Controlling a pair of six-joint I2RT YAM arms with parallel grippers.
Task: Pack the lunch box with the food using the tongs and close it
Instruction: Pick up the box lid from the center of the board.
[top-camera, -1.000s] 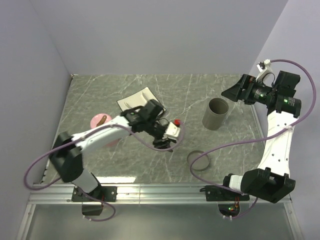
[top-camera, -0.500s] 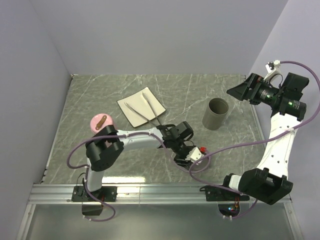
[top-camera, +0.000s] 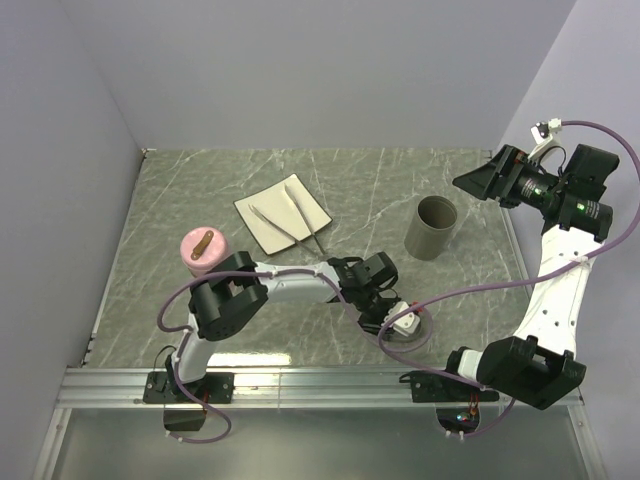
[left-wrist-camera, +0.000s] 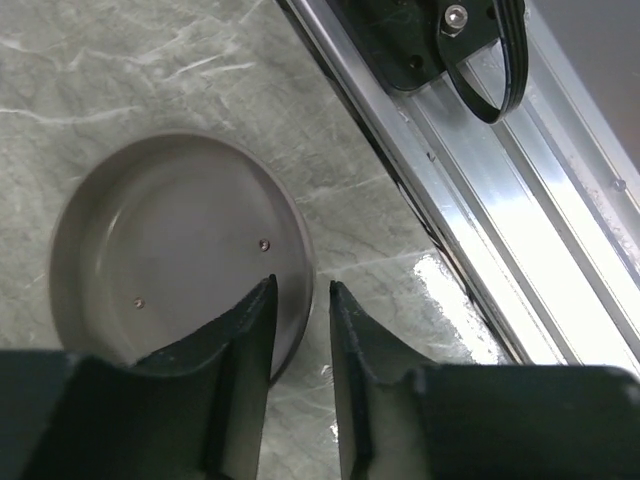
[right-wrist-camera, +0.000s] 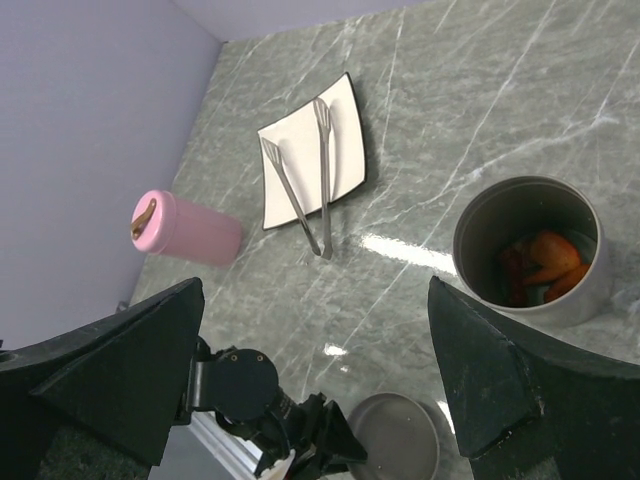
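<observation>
Left wrist view: left gripper (left-wrist-camera: 300, 292) jaws narrowed, small gap left; lid (left-wrist-camera: 170, 240) rim stands between them, not clamped.
Tongs (top-camera: 300, 214): on plate (top-camera: 262, 230), well beyond left gripper.
Food (right-wrist-camera: 548, 262): inside lunch box (right-wrist-camera: 470, 225), far from it.
Right gripper (top-camera: 476, 182): spread wide, empty.

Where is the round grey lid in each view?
Top external: lid near the front edge, partly under the left tool.
Left wrist: lid at left, rim between the tool's fingers.
Right wrist: lid at bottom edge, right of centre.
Shared landmark: the left tool at its rim.
</observation>
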